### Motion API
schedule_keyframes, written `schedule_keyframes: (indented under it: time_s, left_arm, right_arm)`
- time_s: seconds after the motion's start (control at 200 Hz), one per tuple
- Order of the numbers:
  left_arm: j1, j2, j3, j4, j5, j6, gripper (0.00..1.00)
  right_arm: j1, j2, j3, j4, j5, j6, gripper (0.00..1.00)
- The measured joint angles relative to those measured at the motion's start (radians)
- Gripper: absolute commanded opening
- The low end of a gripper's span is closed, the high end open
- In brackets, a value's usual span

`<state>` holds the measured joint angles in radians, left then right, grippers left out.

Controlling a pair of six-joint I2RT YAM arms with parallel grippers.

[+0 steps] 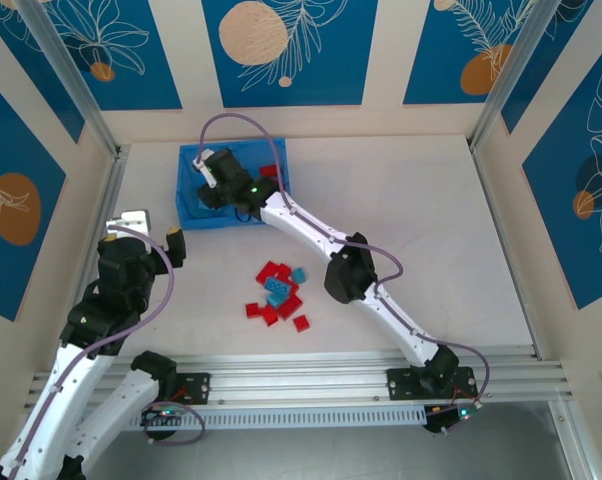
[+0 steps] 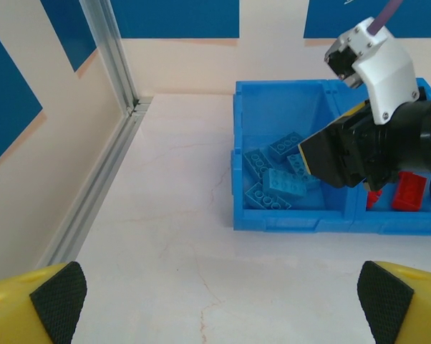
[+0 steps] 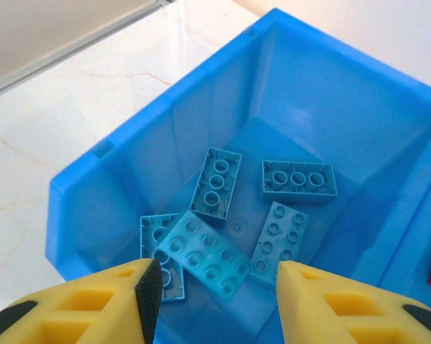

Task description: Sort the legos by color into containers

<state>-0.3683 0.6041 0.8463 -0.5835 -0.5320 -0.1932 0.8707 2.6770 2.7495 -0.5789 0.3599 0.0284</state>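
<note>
Blue plastic is what the bin (image 1: 188,216) is made of, and we see it sitting on the far left part of the white table (image 1: 431,210). We see the right arm reach all the way across to it, and the right gripper (image 3: 215,287) hangs over the left compartment (image 3: 165,107). Its two yellow fingers (image 3: 301,301) are apart, and we see nothing pinched between them. Under them, five light blue bricks (image 3: 217,183) lie on the floor of that compartment, one resting partly on another. We can see red bricks (image 2: 409,192) in the right compartment (image 2: 398,222), just past the middle wall. The left gripper (image 2: 220,301) hangs near the left side of the table, well apart from the bin, with its fingers wide apart and nothing in them. A small pile (image 1: 276,295) of bricks lies loose in the middle of the table, nearer to us than the bin. Most of that pile is red, and we count two light blue ones in it.
</note>
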Motion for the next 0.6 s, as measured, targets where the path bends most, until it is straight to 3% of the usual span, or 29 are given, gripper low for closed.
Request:
schedule_keyframes:
  time_s: [0.155, 0.295, 0.47, 0.6]
  left_arm:
    - [0.002, 0.000, -0.002, -0.001, 0.019, 0.007, 1.00]
    - [0.003, 0.000, -0.002, 0.000, 0.099, 0.040, 1.00]
    - [0.004, 0.006, -0.011, 0.011, 0.271, 0.064, 1.00]
    - [0.004, 0.044, -0.013, 0.026, 0.414, 0.023, 1.00]
  right_arm:
    - [0.009, -0.068, -0.024, -0.026, -0.008, 0.009, 0.48]
    - [0.023, -0.266, -0.189, -0.060, -0.051, 0.043, 0.51]
    - [0.032, -0.626, -0.542, -0.059, -0.129, 0.082, 0.54]
    - [0.040, -0.909, -0.895, -0.006, -0.130, 0.129, 0.56]
